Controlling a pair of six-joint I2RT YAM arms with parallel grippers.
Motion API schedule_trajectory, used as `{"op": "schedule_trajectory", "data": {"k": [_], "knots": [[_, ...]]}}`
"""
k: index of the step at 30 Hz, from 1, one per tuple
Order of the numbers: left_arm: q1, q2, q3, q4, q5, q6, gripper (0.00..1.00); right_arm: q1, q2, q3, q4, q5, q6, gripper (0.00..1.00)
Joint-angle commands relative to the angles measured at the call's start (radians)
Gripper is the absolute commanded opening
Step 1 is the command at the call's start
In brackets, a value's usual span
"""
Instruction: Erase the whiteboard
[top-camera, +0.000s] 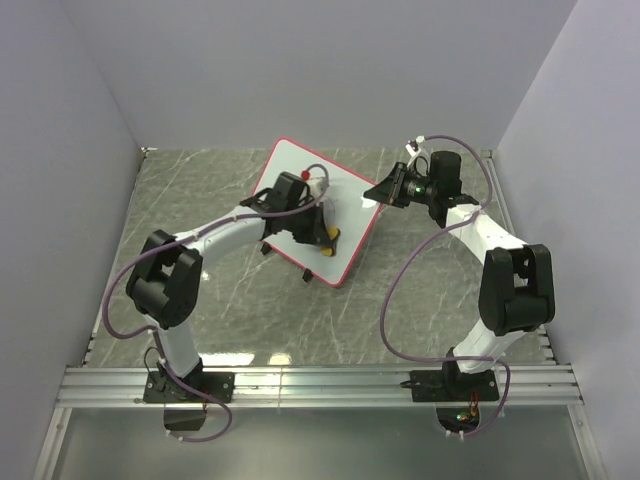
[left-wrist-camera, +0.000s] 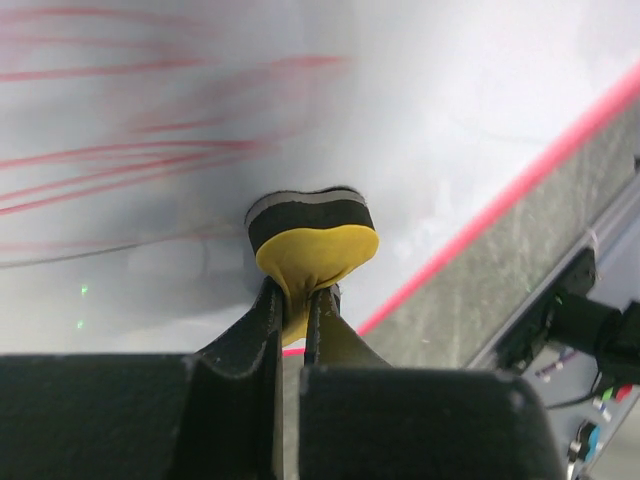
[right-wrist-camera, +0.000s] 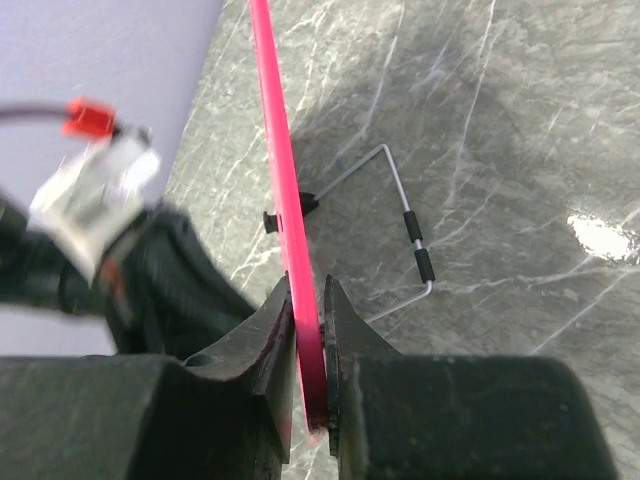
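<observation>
Foam-first, wiping the whiteboard (top-camera: 350, 200) at counter (top-camera: 200, 190) centre with the yellow eraser (left-wrist-camera: 315, 245) clenched in the left gripper (left-wrist-camera: 297, 300), pinching its three-o'clock rim in the right gripper (right-wrist-camera: 308, 292), next probably needing strokes toward ten-o'clock red scribbles (left-wrist-camera: 150, 150).

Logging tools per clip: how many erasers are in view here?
1. The yellow eraser is pinched in the left gripper's fingers, its dark pad against the whiteboard, near the board's red-framed edge. Another could be hidden beneath the board.
</observation>
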Motion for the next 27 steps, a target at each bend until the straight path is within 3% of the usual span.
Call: {"op": "schedule_trajectory", "data": {"k": [1, 7, 11, 15, 22, 27], "knots": [[0.137, 0.024, -0.077, 0.029, -0.164, 0.037, 0.0, 0.038, 0.029, -0.002, -0.22, 0.116, -0.07, 0.0], [0.235, 0.016, -0.121, 0.037, -0.22, 0.006, 0.0, 0.039, 0.051, 0.031, -0.229, 0.114, -0.07, 0.0], [0.241, 0.033, -0.099, 0.028, -0.214, 0.023, 0.0, 0.041, 0.065, 0.057, -0.233, 0.111, -0.066, 0.0], [0.159, 0.036, -0.046, -0.008, -0.236, 0.064, 0.0, 0.041, 0.08, 0.077, -0.243, 0.113, -0.07, 0.0], [-0.024, 0.062, 0.056, -0.038, -0.101, 0.087, 0.0, 0.048, 0.094, 0.085, -0.238, 0.116, -0.063, 0.0], [-0.035, 0.097, 0.16, -0.077, -0.064, 0.074, 0.0, 0.056, 0.094, 0.081, -0.233, 0.122, -0.058, 0.0]]}}
